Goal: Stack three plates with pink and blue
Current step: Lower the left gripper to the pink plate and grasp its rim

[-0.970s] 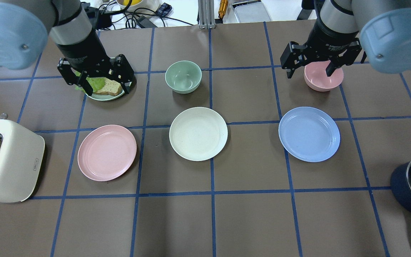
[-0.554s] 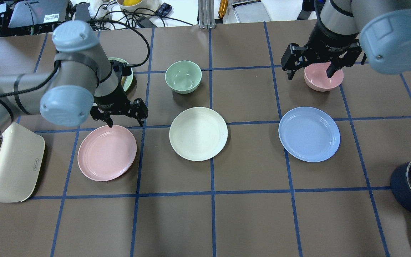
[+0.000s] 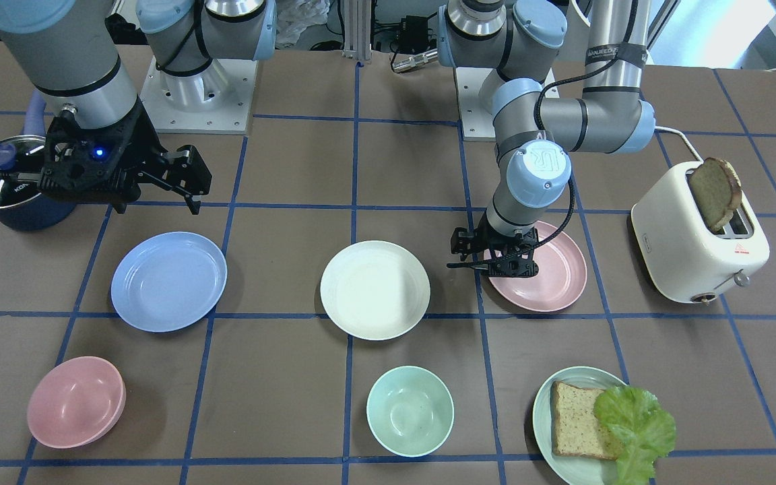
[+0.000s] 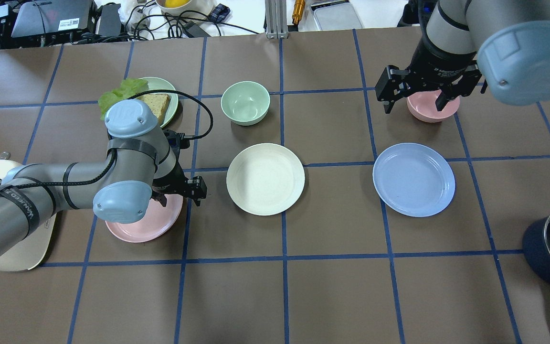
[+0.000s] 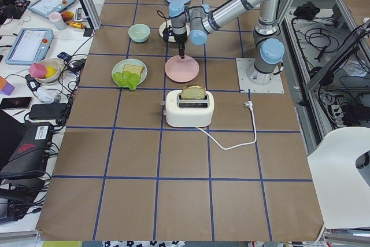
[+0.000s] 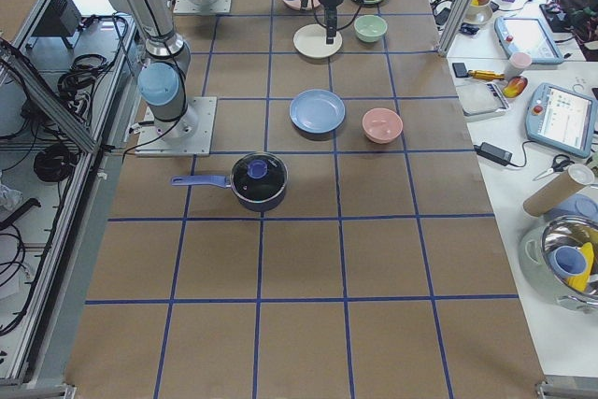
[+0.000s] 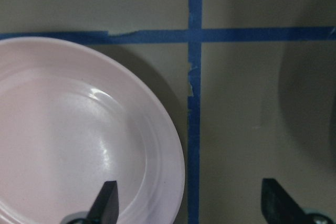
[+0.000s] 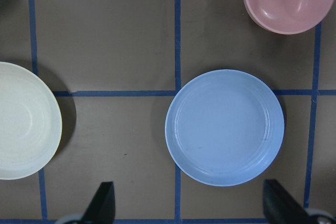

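Pink plate [image 7: 68, 129] edge sits inside the wide-spread left gripper [image 7: 191, 203].

Both arms are showing silver-grey tubes joined by rounded pale-blue caps. On the left arm [image 4: 60, 184] a black cable [image 4: 210, 114] is running along the tubes under black straps bearing white lettering, and one cap [image 4: 130, 117] is carrying a UR logo. The left gripper [image 4: 181, 200] and right gripper [image 4: 414, 106] are showing black, and a blue light [image 3: 98, 153] is glowing at the wrist of the right arm [image 4: 451, 28].
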Controlling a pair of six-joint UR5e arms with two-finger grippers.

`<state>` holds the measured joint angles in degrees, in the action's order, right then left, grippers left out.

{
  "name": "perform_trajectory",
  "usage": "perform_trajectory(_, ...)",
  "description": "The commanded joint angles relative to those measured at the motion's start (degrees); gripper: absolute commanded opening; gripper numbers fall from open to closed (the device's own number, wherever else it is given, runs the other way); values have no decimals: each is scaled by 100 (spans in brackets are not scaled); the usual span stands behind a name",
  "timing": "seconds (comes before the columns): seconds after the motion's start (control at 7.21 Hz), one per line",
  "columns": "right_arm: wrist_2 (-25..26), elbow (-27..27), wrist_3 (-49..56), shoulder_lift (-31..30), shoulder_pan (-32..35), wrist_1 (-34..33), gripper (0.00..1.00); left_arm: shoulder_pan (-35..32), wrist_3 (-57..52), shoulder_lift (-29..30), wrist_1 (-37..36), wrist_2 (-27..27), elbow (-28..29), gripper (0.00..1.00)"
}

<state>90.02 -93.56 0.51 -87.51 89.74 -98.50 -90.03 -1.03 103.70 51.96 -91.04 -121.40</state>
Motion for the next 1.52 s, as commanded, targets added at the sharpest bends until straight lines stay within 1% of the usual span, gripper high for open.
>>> perform_trajectory(0.0,-2,-13,2,41,-17,-20,100,-23,-99,80,-265,-89,-156,7)
perform_trajectory(0.14,-2,-22,2,67,-44,6,100,-23,-108,72,-266,-89,-156,0)
perform_trajectory(0.28,24,-22,107,85,-166,-11,100,-23,-239,11,-283,-98,-147,0)
perform_trajectory(0.42,24,-109,177,172,-480,58,100,-23,-240,-68,-292,-98,-130,0)
perform_trajectory(0.55,-19,-388,596,181,-910,-11,100,-32,-231,-113,-301,-98,-121,0)
perform_trajectory(0.69,15,-617,695,190,-1123,-133,100,-137,-127,-209,-301,-194,-60,0)
perform_trajectory(0.83,102,-698,731,190,-1160,-326,100,-286,83,-349,-301,-203,54,0)
perform_trajectory(0.97,164,-785,949,225,-1273,-354,100,-574,329,-385,-283,-230,333,0)
perform_trajectory(1.11,130,-926,1012,243,-1483,-467,100,-951,740,-272,-126,-247,736,0)
perform_trajectory(1.25,138,-1197,1248,339,-1642,-799,100,-1251,1319,-175,23,-239,1132,0)
perform_trajectory(1.39,139,-1504,1424,488,-1844,-1342,100,-1498,1551,-105,407,-239,1501,0)
